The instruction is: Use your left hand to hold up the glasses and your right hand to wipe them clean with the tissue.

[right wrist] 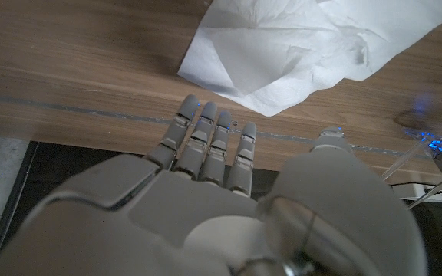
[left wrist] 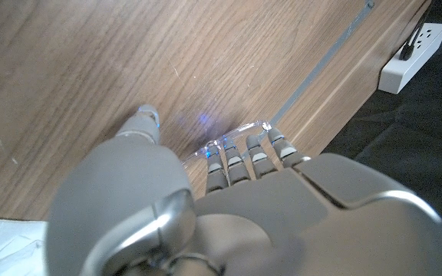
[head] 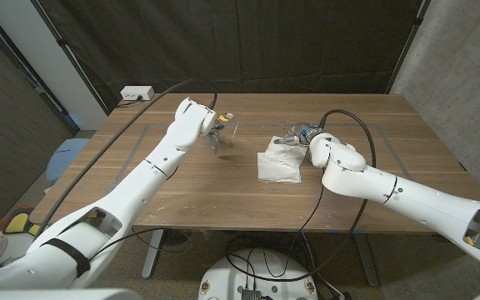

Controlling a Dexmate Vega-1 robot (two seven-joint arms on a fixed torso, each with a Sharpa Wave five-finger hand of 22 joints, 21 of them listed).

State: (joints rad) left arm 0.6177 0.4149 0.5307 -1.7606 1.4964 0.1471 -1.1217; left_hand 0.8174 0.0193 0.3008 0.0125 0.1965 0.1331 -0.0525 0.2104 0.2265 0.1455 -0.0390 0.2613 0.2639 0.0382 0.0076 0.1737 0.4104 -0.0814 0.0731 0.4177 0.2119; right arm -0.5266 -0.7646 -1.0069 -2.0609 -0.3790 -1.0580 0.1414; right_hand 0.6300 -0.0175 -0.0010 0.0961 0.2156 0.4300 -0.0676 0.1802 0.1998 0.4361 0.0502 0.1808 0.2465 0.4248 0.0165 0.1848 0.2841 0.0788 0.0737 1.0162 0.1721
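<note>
From the head view my left hand (head: 216, 125) is mostly hidden behind its own wrist, so I cannot tell how my fingers sit on the glasses (head: 223, 138); the clear frame is small and faint against the table (head: 182, 187), and its shape is hard to read. In the left wrist view only a sliver of clear edge shows past my fingertips (left wrist: 236, 153), and the rest lies under my hand. My right hand (head: 302, 136), just beside the tissue (head: 280, 163), is too small and glinting to read there. In the right wrist view the tissue is cut off by the picture's edge.
</note>
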